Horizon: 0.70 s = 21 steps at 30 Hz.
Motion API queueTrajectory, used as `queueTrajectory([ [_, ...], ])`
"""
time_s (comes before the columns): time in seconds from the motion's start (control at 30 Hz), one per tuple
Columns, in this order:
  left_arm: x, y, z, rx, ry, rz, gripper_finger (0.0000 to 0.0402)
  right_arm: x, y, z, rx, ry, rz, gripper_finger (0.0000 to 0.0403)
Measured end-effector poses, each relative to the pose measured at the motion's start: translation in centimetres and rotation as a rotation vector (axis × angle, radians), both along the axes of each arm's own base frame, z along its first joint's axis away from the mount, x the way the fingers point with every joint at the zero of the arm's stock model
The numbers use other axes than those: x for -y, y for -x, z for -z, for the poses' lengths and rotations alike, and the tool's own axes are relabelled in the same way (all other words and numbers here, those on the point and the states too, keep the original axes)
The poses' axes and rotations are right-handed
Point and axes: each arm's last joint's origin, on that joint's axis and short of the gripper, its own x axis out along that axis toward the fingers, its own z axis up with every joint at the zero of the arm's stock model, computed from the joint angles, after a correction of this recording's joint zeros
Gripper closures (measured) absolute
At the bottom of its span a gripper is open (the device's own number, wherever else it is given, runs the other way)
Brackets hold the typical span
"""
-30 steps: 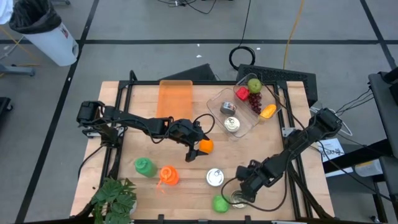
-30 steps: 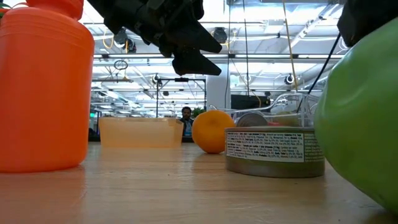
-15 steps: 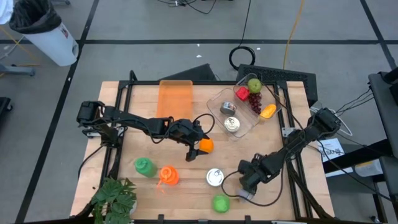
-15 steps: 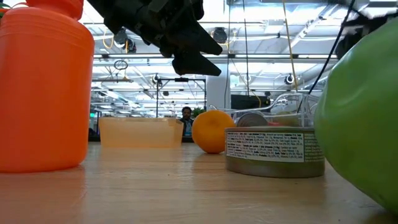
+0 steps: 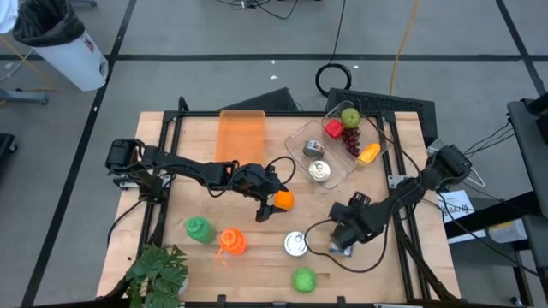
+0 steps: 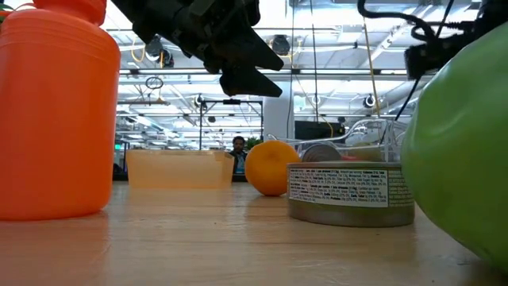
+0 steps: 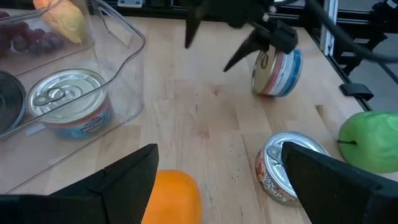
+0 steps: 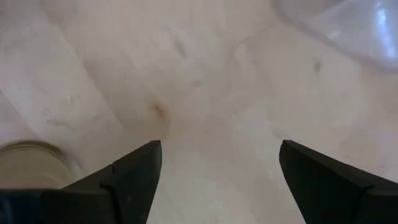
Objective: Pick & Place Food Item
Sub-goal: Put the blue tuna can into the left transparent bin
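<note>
An orange (image 5: 283,200) rests on the wooden table (image 5: 197,184) near its middle. My left gripper (image 5: 269,208) hangs open above it, a finger on either side in the left wrist view (image 7: 217,177), well clear of the orange (image 6: 270,167) in the low view. My right gripper (image 5: 336,225) stands open over bare wood toward the right, fingers pointing steeply down, nothing between them (image 8: 217,168). A tin with a blue label (image 7: 277,65) sits tipped just in front of that gripper. An upright tin (image 5: 295,244) and a green apple (image 5: 303,279) sit nearer the front edge. My right gripper has nothing between its fingers. The hand's dark body partly hides the tipped tin (image 5: 342,249), so I cannot tell whether it touches that tin.
A clear tub (image 5: 300,135) at the far right holds tins, grapes, an apple and other food. An orange tray (image 5: 241,133) lies at the far middle. A green piece (image 5: 199,228), an orange bottle (image 5: 231,241) and a plant (image 5: 158,272) stand front left.
My right gripper has moved away from the near edge toward the clear tub and tipped over to point more steeply down, staying open. The tin seen beneath it a second ago now shows tipped and farther from the near edge.
</note>
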Motion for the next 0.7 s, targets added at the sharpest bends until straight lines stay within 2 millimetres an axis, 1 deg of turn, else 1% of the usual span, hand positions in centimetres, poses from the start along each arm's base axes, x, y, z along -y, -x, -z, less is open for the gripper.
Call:
queueTrajectory([
  [0.17, 0.0, 0.0, 0.0, 0.0, 0.001, 0.0, 0.005, 1.1, 0.5, -1.8, 0.085, 0.079, -0.008, 0.0094],
  [0.23, 0.0, 0.0, 0.0, 0.0, 0.001, -0.001, 0.005, 1.3, 1.0, -2.9, 0.127, 0.064, -0.008, 0.0094],
  [0.3, 0.0, 0.0, 0.0, 0.0, 0.001, 0.0, 0.005, 1.1, 1.3, -3.9, 0.183, 0.004, -0.022, 0.0094],
  [0.4, 0.0, 0.0, 0.0, 0.0, 0.002, -0.001, 0.005, -0.4, 1.7, -5.1, 0.283, -0.124, -0.114, 0.0094],
  [0.53, 0.0, 0.0, 0.0, -0.003, 0.012, -0.007, 0.005, -3.3, 2.2, -6.2, 0.414, -0.232, -0.316, 0.0094],
  [0.6, 0.0, 0.0, 0.0, -0.004, 0.019, -0.011, 0.005, -4.5, 2.7, -6.2, 0.424, -0.273, -0.378, 0.0094],
  [0.7, 0.0, 0.0, 0.0, -0.007, 0.035, -0.022, 0.005, -5.7, 3.3, -5.6, 0.392, -0.3, -0.384, 0.0094],
])
